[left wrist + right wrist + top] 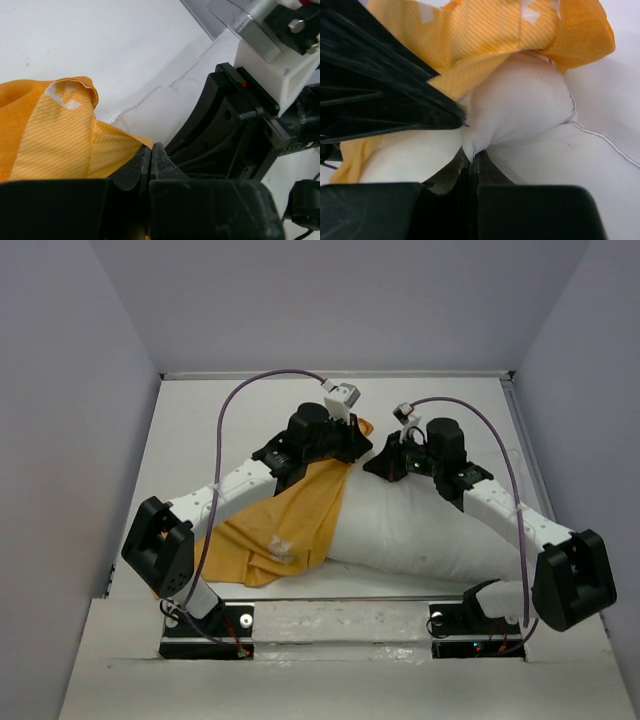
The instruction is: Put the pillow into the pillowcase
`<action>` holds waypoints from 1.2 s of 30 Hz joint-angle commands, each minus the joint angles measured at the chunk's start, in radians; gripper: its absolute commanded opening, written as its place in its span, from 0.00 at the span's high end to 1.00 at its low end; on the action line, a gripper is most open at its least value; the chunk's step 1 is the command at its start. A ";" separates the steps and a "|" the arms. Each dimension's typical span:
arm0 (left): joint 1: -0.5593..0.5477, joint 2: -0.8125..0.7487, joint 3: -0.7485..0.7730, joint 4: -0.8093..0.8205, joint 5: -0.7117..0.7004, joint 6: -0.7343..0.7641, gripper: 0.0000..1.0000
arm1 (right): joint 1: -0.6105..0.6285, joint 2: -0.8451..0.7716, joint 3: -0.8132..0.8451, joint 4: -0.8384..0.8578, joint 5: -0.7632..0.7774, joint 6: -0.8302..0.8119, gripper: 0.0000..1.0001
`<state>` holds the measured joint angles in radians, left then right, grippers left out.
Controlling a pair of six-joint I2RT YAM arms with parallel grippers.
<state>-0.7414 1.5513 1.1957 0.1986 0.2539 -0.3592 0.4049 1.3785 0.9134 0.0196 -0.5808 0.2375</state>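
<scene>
Top view: the pillow [430, 530] lies on the right half of the white table [200, 430], its left end under the crumpled orange pillowcase [285, 520], which spreads toward the table's left front. Both arms reach inward and meet at the pillow's far edge. Wrist views: the left gripper [151, 150] has its fingers pressed together on a fold of the pillowcase's edge, while just beside it the right gripper [472, 159], fingers likewise closed, pinches a tuck of the pillow's white fabric below the orange rim.
</scene>
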 commanded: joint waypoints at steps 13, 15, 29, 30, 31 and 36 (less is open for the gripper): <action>-0.271 0.059 0.306 0.214 0.191 -0.107 1.00 | 0.025 -0.421 -0.390 0.494 0.501 0.511 1.00; -0.312 0.093 0.349 0.217 0.215 -0.112 1.00 | 0.025 -0.409 -0.380 0.441 0.530 0.510 1.00; -0.369 0.081 0.194 0.020 -0.231 -0.021 0.70 | -0.115 -0.371 -0.384 0.295 0.650 0.554 1.00; -0.365 0.081 0.194 0.009 -0.289 -0.012 0.57 | -0.130 -0.363 -0.380 0.287 0.645 0.554 1.00; -0.360 0.095 0.194 -0.020 -0.351 -0.001 0.35 | -0.144 -0.355 -0.374 0.281 0.638 0.554 1.00; -0.363 -0.026 0.098 0.073 -0.436 0.046 0.05 | -0.236 -0.291 -0.303 0.246 0.607 0.531 1.00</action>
<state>-1.0866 1.6829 1.3678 0.1795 -0.0723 -0.3557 0.2287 1.0580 0.5404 0.3119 0.0082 0.7753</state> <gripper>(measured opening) 0.915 0.048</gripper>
